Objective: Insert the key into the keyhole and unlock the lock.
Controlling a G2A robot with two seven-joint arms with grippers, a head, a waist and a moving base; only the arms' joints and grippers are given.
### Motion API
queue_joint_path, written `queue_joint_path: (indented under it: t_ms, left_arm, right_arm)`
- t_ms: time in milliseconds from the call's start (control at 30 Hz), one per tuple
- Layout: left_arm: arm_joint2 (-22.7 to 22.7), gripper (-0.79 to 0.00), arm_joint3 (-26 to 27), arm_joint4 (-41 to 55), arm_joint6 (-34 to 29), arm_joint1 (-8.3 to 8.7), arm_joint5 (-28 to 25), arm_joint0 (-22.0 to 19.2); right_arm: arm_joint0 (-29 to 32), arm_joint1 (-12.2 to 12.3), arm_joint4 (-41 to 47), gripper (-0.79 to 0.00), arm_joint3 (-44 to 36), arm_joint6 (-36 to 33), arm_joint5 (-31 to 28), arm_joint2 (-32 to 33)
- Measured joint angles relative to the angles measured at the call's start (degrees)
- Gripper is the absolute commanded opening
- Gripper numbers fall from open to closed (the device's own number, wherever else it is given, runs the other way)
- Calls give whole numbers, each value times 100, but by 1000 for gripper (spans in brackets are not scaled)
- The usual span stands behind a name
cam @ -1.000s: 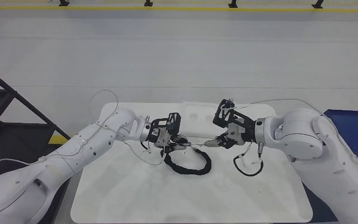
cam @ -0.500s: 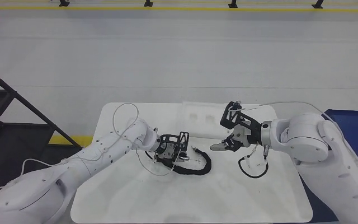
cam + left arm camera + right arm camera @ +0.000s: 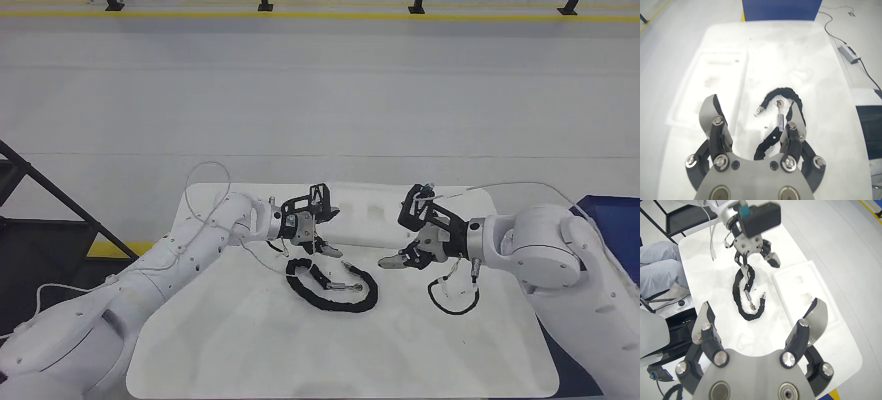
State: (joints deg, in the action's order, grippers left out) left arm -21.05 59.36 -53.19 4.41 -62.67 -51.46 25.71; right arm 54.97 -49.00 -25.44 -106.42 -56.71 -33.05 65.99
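Note:
A black cable lock [image 3: 330, 287] lies curved on the white table [image 3: 250, 340]. Its silver cylinder [image 3: 780, 119] has the key [image 3: 780, 103] sticking out of one end. The lock's pin end [image 3: 759, 109] lies free, a little apart from the cylinder. My left gripper [image 3: 328, 232] hangs open just above and behind the lock, and one finger [image 3: 797, 123] overlaps the cable [image 3: 789, 93] in the left wrist view. My right gripper [image 3: 402, 242] stands open to the right of the lock, holding nothing. The right wrist view shows the lock [image 3: 737, 298] and key [image 3: 752, 305] lying beyond the right gripper [image 3: 761, 311].
A white foam tray [image 3: 365, 212] sits at the table's back edge, between the two grippers. A loose black cable loop [image 3: 450, 298] hangs under the right arm. A black frame [image 3: 40, 200] stands off the table's left side and a blue object [image 3: 612, 215] off its right.
The left gripper has let go of the lock, opened and drawn back from it. The lock now lies on the table. The right gripper drew away to the right earlier and has held still since.

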Motion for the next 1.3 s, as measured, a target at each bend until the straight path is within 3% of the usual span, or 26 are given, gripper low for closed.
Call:
queue_joint_path:
  t_ms: [200,400,633,900,1300]
  left_arm:
    - [-618,0,70,333,24,141,-391,-299]
    - [-987,0,-127,683,-228,132,-650,-680]
    - [-758,0,-288,1518,-964,30,-654,-1146]
    - [-357,0,-316,2569,-1717,14,-654,-1556]
    - [-292,0,-335,2875,-1817,32,-654,-1594]
  right_arm:
    - [-265,-44,-88,0,932,876,-839,35]
    - [-1070,-144,85,0,1908,1226,-1614,-166]
    - [-1846,-199,685,0,2439,853,-2011,-445]
    - [-2146,-148,1448,0,2492,561,-2018,-540]
    - [-2158,-137,1490,0,2494,562,-2014,-553]
